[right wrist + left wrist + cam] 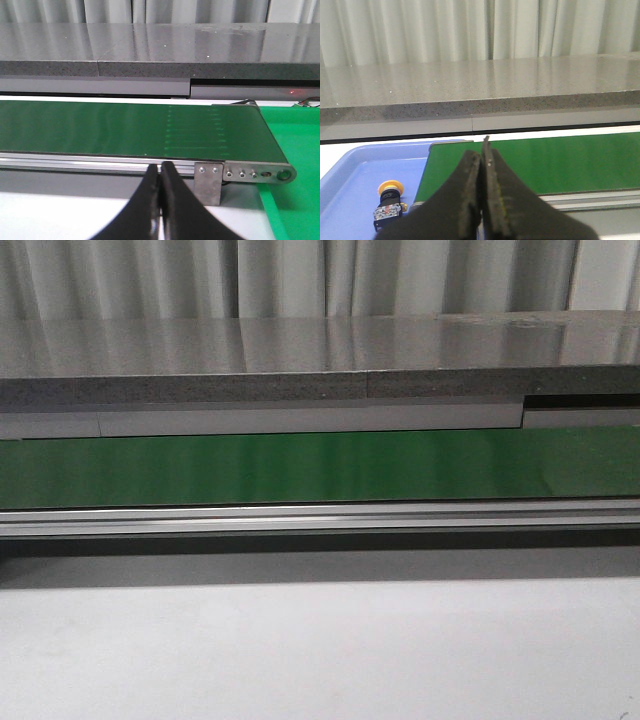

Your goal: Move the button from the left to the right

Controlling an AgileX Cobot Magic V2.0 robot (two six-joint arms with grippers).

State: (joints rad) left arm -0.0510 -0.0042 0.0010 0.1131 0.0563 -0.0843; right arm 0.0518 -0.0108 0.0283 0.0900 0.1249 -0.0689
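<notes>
The button (389,205), a yellow-orange cap on a black boxy body, stands in a blue tray (355,170) off the left end of the green belt (560,162). My left gripper (481,155) is shut and empty, in front of the belt near its left end, to the right of the button and apart from it. My right gripper (159,169) is shut and empty, in front of the belt's aluminium rail (100,162) near its right end. The front view shows the belt (320,468) bare, with no gripper and no button.
A grey stone counter (320,365) runs behind the belt. A green tray (295,150) lies past the belt's right end roller (285,175). A metal bracket (209,182) hangs below the rail. A white table top (320,650) lies in front.
</notes>
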